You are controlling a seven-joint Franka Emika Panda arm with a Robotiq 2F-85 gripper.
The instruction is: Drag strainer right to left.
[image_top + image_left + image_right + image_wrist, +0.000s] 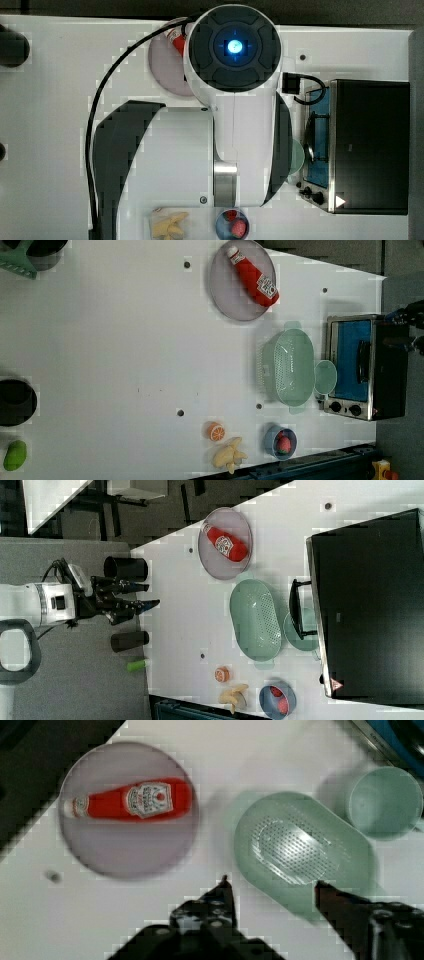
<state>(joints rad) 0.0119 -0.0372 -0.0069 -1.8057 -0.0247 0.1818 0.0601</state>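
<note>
You're at the approach step: your gripper (272, 885) hangs empty above the desk (125, 340), jaws spread wide. The strainer (289, 367) sits touching the cup (325, 376) at its three o'clock in the left view. Next, descend onto its rim.

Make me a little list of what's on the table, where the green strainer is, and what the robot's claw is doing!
strainer: on the white table, next to the toy oven
cup: between strainer and oven
ketchup bottle: lying on the grey plate
bowl: blue, red fruit inside
nearby: banana, orange slice
gripper: jaws open, holding nothing, away from strainer
</note>
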